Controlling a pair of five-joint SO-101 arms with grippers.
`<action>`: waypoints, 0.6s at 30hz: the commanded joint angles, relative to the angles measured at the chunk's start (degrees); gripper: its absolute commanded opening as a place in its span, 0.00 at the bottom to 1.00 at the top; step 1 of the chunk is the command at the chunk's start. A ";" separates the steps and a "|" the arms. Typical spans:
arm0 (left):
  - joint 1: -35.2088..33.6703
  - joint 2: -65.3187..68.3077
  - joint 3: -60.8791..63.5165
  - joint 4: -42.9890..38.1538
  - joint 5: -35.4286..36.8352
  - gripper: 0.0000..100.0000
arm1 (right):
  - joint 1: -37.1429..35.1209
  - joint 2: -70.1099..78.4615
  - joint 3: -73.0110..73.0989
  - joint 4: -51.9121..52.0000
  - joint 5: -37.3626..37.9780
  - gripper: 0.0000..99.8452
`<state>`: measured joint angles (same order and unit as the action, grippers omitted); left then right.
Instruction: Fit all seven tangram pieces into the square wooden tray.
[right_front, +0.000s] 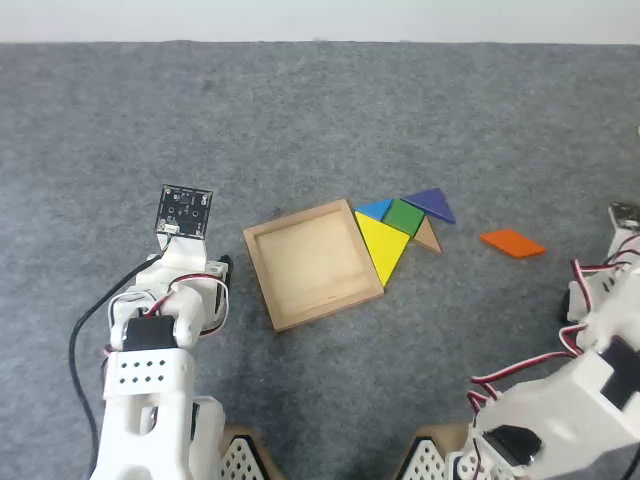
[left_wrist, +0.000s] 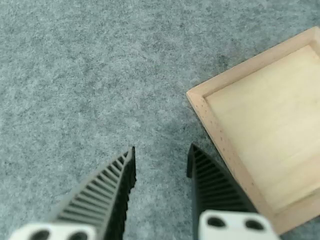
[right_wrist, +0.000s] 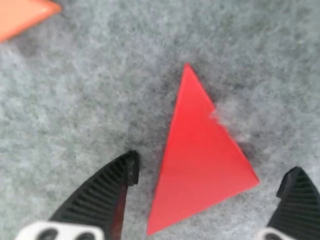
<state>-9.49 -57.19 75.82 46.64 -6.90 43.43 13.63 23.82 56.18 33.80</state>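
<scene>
Your right gripper (right_wrist: 215, 165): jaws spread wide, straddling the red triangle (right_wrist: 200, 165) on the mat (right_wrist: 75, 100). Your left gripper (left_wrist: 162, 150): jaws apart, just beside the tray (left_wrist: 200, 107) corner. The yellow triangle (right_front: 382, 243) lies against the tray's outer edge.

Clustered pieces (right_front: 403, 216) block one tray (right_front: 298, 220) side; other sides stand free.

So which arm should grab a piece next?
Right, probably. The right gripper is open and straddles the red triangle. The left gripper hangs over bare grey felt beside the empty wooden tray, far from the pieces.
</scene>
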 joint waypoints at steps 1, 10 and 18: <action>0.26 0.18 -0.57 -1.23 -0.44 0.17 | 4.44 -2.77 -2.99 -0.66 0.70 0.40; 0.26 0.18 -0.57 -1.23 -0.44 0.17 | 6.11 -2.86 -3.08 -1.27 1.14 0.40; 0.18 0.18 -0.57 -1.14 -0.44 0.17 | 4.18 -2.86 -2.11 -1.19 0.70 0.40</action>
<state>-9.49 -57.19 75.82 46.64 -6.90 46.07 13.10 23.74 56.09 34.15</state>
